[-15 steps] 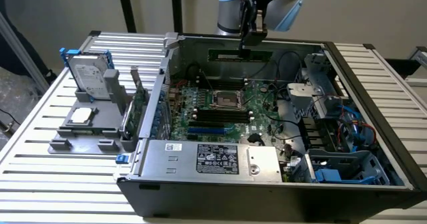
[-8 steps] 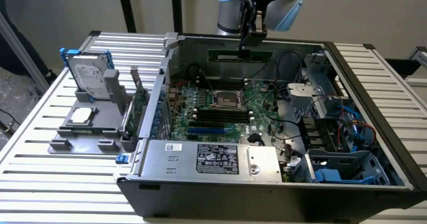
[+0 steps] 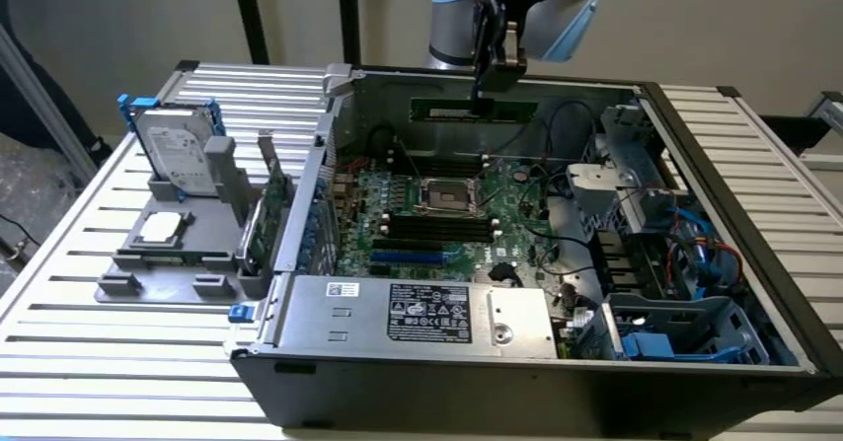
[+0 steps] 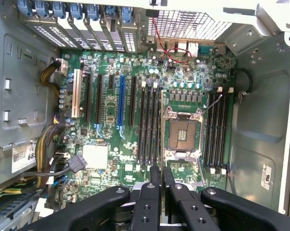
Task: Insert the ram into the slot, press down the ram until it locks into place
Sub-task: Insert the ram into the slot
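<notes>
Fingers (image 4: pixel 148 204) pinching ram (image 3: pixel 448 111), well above motherboard (image 3: pixel 435 214)

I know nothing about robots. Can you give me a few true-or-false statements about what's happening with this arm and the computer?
1. The gripper holds the ram. True.
2. The ram is already seated in a slot. False: it hangs above the motherboard.
3. The computer case is open. True.
4. The hard drive lies inside the case. False: it stands in a grey holder on the table, outside the case.
</notes>
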`<action>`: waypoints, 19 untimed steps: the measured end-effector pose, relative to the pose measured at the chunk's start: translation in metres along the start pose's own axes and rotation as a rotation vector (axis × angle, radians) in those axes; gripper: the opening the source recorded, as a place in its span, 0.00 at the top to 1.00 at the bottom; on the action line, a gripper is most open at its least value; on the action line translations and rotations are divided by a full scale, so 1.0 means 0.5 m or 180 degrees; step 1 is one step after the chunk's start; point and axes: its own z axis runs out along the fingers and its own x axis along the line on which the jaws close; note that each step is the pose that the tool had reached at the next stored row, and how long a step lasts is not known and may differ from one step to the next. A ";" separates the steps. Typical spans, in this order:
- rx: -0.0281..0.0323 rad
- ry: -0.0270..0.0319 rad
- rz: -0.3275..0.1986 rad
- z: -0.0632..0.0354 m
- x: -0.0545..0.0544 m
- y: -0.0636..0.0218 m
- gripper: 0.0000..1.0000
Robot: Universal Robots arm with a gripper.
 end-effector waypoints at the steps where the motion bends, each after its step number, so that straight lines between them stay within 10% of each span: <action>1: 0.0000 0.0000 0.0000 0.001 0.000 0.001 0.86; 19: 0.0003 0.0014 0.0142 0.062 0.006 0.028 0.86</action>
